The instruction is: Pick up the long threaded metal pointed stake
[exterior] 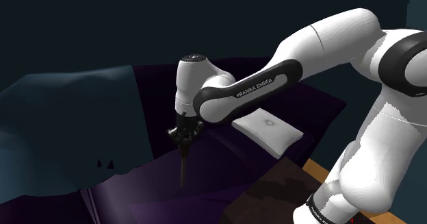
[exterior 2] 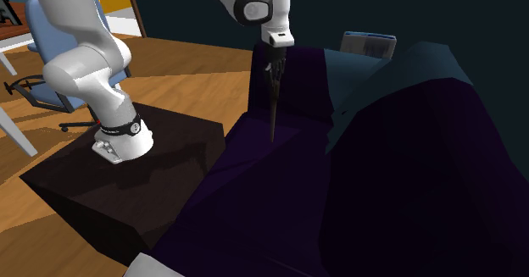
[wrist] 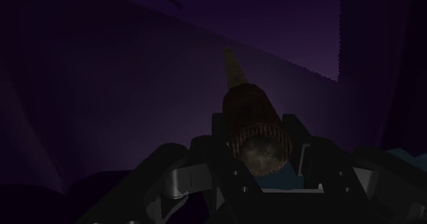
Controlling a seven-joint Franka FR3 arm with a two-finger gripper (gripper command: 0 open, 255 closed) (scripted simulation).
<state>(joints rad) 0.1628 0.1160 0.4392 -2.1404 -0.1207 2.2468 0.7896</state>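
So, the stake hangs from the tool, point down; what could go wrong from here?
The black two-finger tool clasps the long, dark, threaded pointed stake only at its thick top end, so it could swing or slip out. Its point hangs close over the dark purple surface; a low sideways move might snag it.

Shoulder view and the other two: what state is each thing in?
Stake: clasped at its blunt end, hanging upright, point down over the purple cover.
Hand: shut on the stake.
Pillow: lying flat on the cover.
Chair: upright on the floor.
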